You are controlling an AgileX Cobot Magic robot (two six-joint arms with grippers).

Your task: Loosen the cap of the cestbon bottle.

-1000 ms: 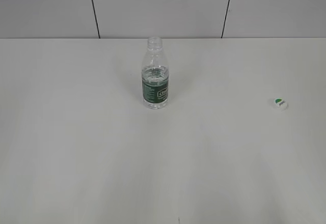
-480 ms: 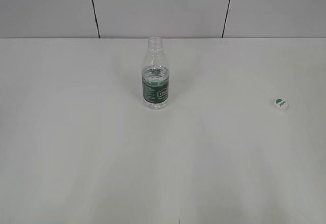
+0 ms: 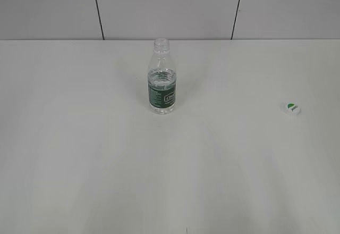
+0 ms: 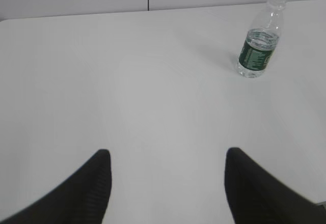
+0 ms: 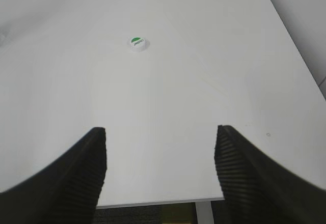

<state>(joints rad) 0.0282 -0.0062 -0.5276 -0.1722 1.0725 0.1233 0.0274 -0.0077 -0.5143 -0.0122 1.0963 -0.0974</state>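
A: 1 cestbon bottle (image 3: 161, 78) is standing upright mid-table, toward the back wall, neck open. 1 cap (image 3: 291, 108) is lying flat, well apart, near the right edge. So the cap's already off.

B: Handling?

A: I'm judging the bottle light, partly filled, thin-walled, likely flexing under squeeze. I'd be gripping at the label band, where it's widest. The cap's small, stiff and low, so it's needing a pinch across its rim.

B: Grippers?

A: 2. Left gripper (image 4: 168, 180) is hanging with jaws wide, empty, well short of the bottle. Right gripper (image 5: 160, 165) is the same: jaws wide, nothing held, cap well ahead.
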